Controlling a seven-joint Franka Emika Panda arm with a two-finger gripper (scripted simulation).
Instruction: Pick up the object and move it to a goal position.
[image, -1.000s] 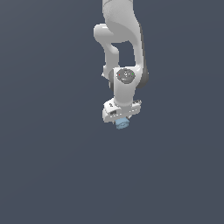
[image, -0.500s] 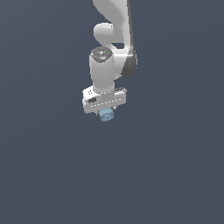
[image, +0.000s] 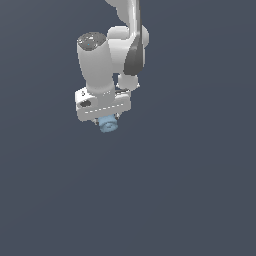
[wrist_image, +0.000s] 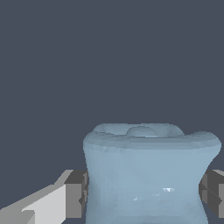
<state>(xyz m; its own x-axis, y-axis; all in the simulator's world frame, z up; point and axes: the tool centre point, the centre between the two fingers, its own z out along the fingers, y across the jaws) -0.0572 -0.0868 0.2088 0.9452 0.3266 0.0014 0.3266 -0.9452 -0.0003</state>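
Object (image: 107, 124) first: a stubby light-blue piece with a wider rim, held under the white gripper (image: 106, 120) and poking out just below the hand. In the wrist view it fills the space between the two fingers (wrist_image: 75, 194), whose grey pads press against its sides where its body narrows. So the jaws are closed on the object, touching it on both flanks.

Judging by this, the pick-up looks done and the carry is the step in hand. No goal marker shows in either view, so how far the object has yet to go cannot be told. The next move calls for a steady grip and a smooth run to the goal, with no jerk or twist that could let the piece slide along its flared rim and tilt in the pads.

Placing it by tabletop edges or corners is not possible: the ground behind is one plain dark grey field, with no edge, corner or shadow to judge height or position by.

Outward from the hand, the arm (image: 97, 60) comes down from the top of the exterior view. Its last thick link stands nearly upright, leaning a little, the fingers pointing down. The hand sits toward the exterior view's left.
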